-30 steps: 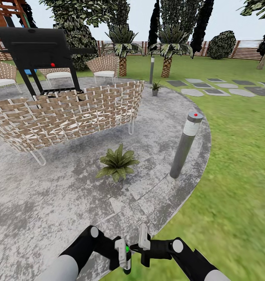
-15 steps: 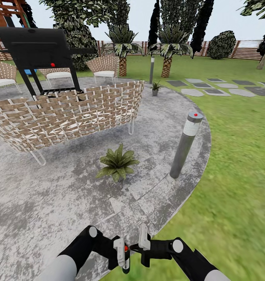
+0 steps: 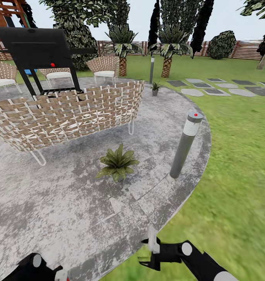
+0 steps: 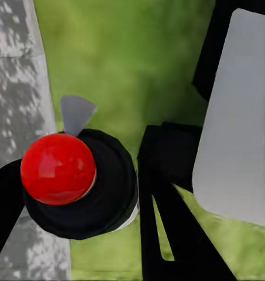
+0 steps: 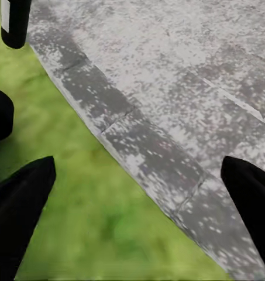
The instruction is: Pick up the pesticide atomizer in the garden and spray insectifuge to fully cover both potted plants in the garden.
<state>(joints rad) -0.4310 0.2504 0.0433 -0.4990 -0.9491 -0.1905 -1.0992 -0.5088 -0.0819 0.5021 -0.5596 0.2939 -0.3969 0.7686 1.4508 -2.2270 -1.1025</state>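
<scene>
Seen from above in the left wrist view, the pesticide atomizer (image 4: 79, 187) is a dark round bottle with a red ball on its head, hanging over the lawn. My left gripper (image 4: 117, 170) is shut on it, a white plate (image 4: 234, 117) beside it. In the head view this gripper (image 3: 60, 275) is at the bottom left corner. The near potted plant (image 3: 117, 162) sits on the stone patio (image 3: 50, 203). The far potted plant (image 3: 155, 88) stands at the patio's back edge. My right gripper (image 3: 151, 249) is open and holds nothing, its black fingertips (image 5: 21, 199) wide apart over the patio's rim.
A tall grey bollard (image 3: 184, 146) stands right of the near plant at the patio edge. A wicker sofa (image 3: 70, 113) and a black grill (image 3: 39, 48) lie behind it, with more wicker chairs (image 3: 104, 68), palms and a slat fence beyond. Lawn (image 3: 237, 175) spreads to the right.
My left arm has swung down and to the left with the atomizer, out to the head view's bottom corner. The atomizer's marker turned from green to red. The right gripper shifted slightly right and down.
</scene>
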